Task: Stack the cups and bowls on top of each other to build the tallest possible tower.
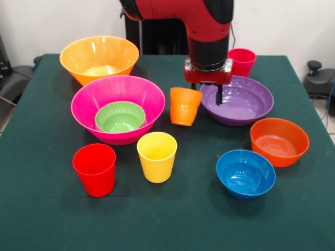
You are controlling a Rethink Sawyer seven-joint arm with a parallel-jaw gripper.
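One orange cup [185,106], tilted and standing just right of the hot-pink bowl [118,108], is not held by the open tool [208,90]; once gripped, best carry it level over that bowl's green bowl [120,116] before letting go.

Dark green table [172,219] covering most of the shot, felt-like top, far edge running along the top. Plain pale wall [282,26] behind it. Off the left edge, something black and grey [13,73], maybe a chair, hard to tell. Off the right edge near the far corner, a grey and black device with a round black knob [314,66] on top, blue cable [330,102] beside it. Bit of light floor [325,112] showing there too.
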